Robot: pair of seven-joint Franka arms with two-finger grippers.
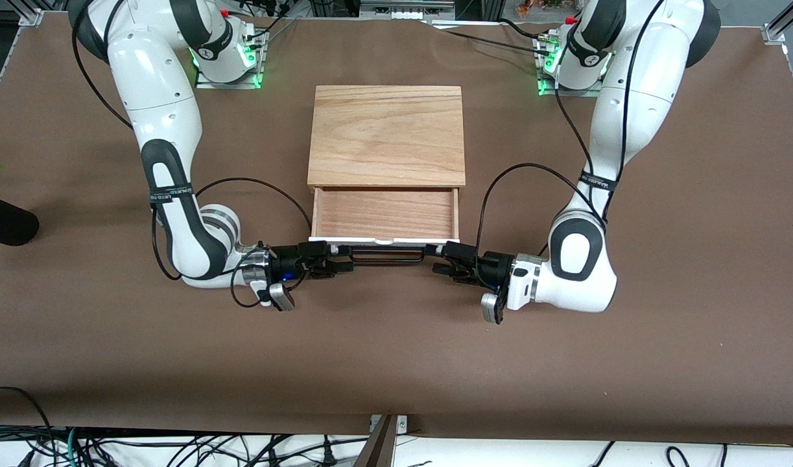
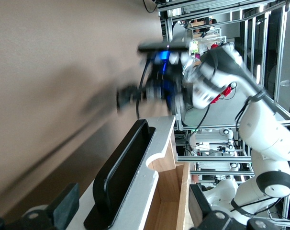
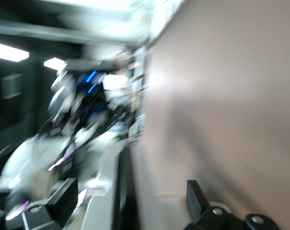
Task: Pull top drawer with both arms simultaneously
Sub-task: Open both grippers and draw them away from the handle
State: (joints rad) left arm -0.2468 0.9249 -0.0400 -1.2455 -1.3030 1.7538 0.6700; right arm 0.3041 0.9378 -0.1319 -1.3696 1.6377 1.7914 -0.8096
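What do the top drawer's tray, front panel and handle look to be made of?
Top drawer: the tray looks like light unfinished wood with visible grain. Front panel: smooth matte white, probably painted. Bar handle: black and slightly glossy, plastic or coated metal; cannot tell which.

A brown table [image 1: 396, 363] carries one wooden drawer box [image 1: 387, 136] (midway between the arm bases).

Drawer front and handle seen edge-on from the right hand

The black bar handle [image 3: 126, 191] is seen running along the white front panel [image 3: 104, 201], between two dark fingers [image 3: 63, 199] of the right hand [image 3: 130, 203], which are spread apart. Beside the handle lies the brown bench [image 3: 221, 96]. Farther along the panel, the left hand [image 3: 87, 105] is blurred.
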